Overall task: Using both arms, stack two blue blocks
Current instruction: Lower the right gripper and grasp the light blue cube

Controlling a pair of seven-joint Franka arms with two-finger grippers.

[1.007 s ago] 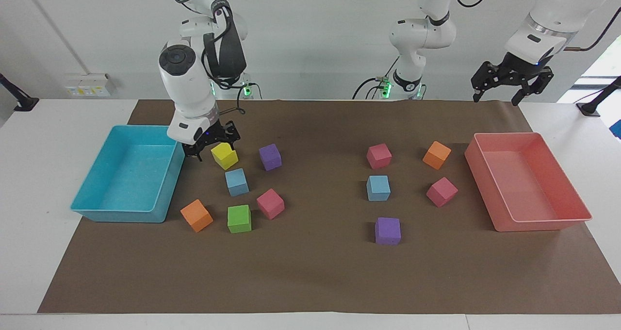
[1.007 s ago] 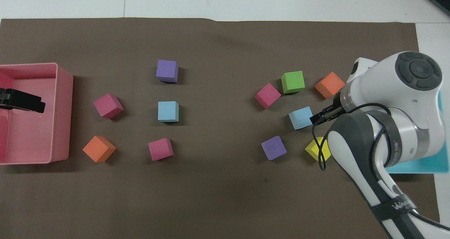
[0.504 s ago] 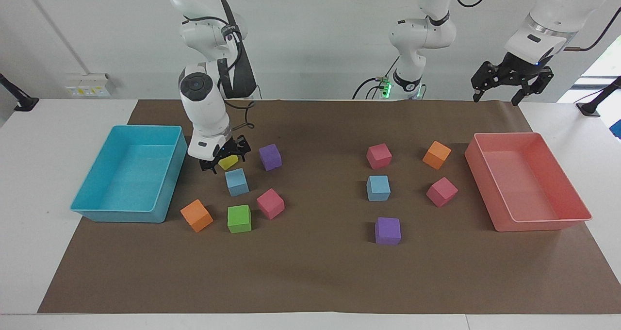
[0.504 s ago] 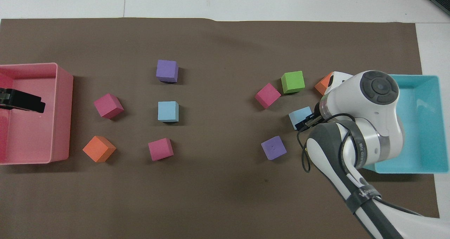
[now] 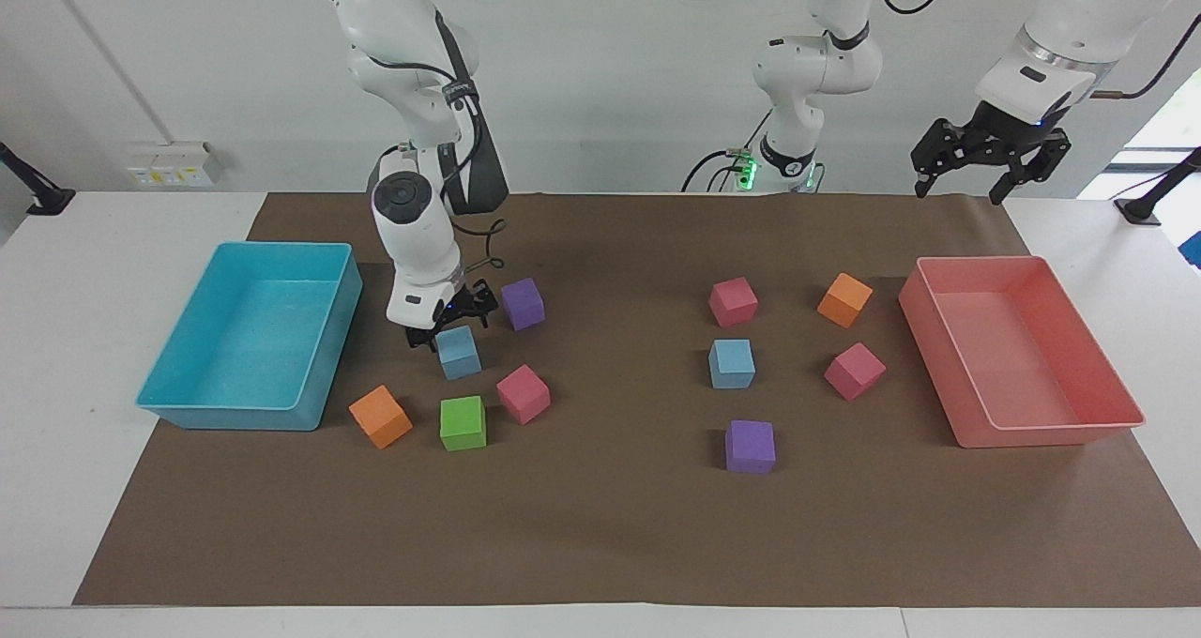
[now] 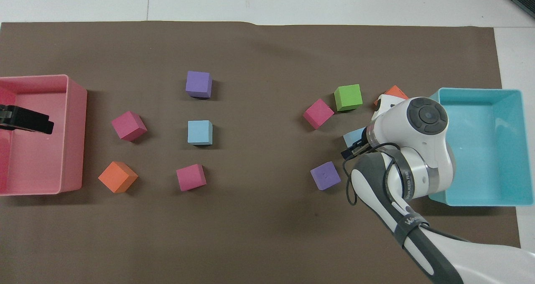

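One blue block lies among the cubes beside the turquoise bin; in the overhead view only a corner of this blue block shows past the arm. My right gripper hangs open just above its edge nearer the robots, and I cannot tell whether it touches. From overhead the right gripper is mostly covered by its own wrist. The other blue block sits among other cubes at mid-table, also seen from above. My left gripper waits open, high over the pink bin's end nearer the robots.
A turquoise bin stands at the right arm's end, a pink bin at the left arm's end. Around the first block lie a purple cube, a pink cube, a green cube and an orange cube. Several more cubes surround the second block.
My right arm has come down towards the blue block, and now hides the yellow cube. The left arm has not moved.
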